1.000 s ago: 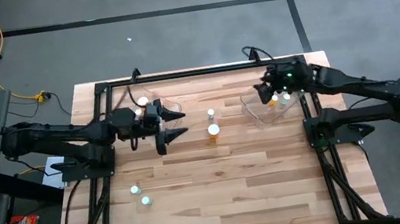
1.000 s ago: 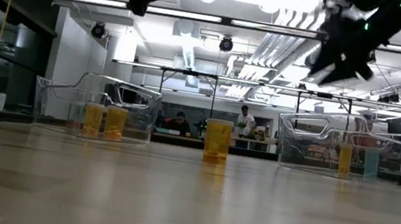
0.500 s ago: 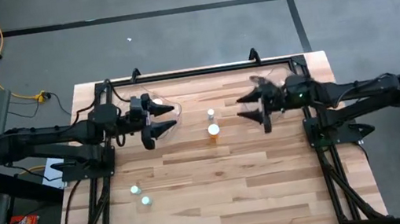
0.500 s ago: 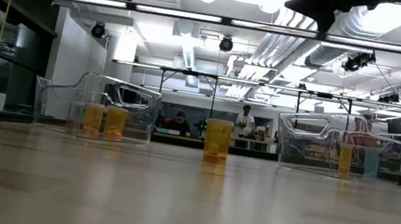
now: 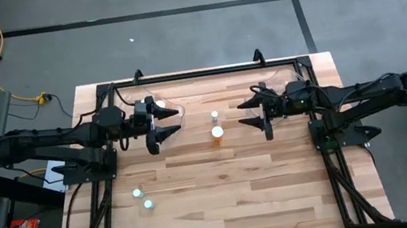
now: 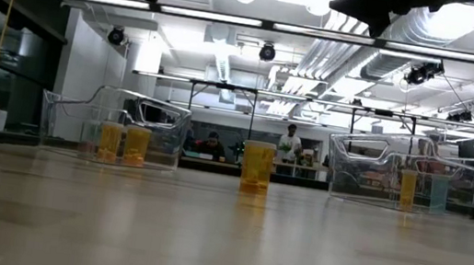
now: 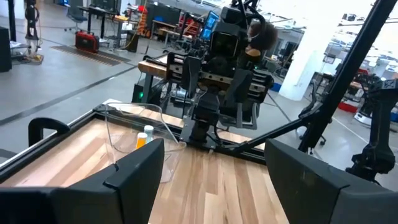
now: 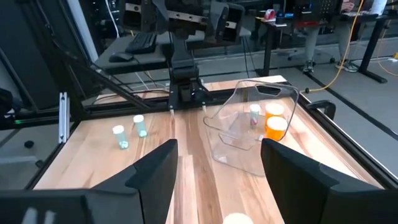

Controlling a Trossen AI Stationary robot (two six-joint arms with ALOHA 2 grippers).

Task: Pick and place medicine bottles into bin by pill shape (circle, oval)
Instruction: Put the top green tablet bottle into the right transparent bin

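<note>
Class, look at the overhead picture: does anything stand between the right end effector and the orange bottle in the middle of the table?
Nothing visible does. The right end effector, open and raised above the table, faces the orange bottle across bare wood. The small pale bottle stands just behind the orange one, not in the path. The left end effector waits on the opposite side.

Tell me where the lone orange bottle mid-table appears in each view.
High view: orange bottle, table centre.
Low view: centre, between left clear bin and right clear bin.
Left wrist view: absent.
Right wrist view: perhaps only its white cap, uncertain.
Shared landmark: left clear bin.
</note>
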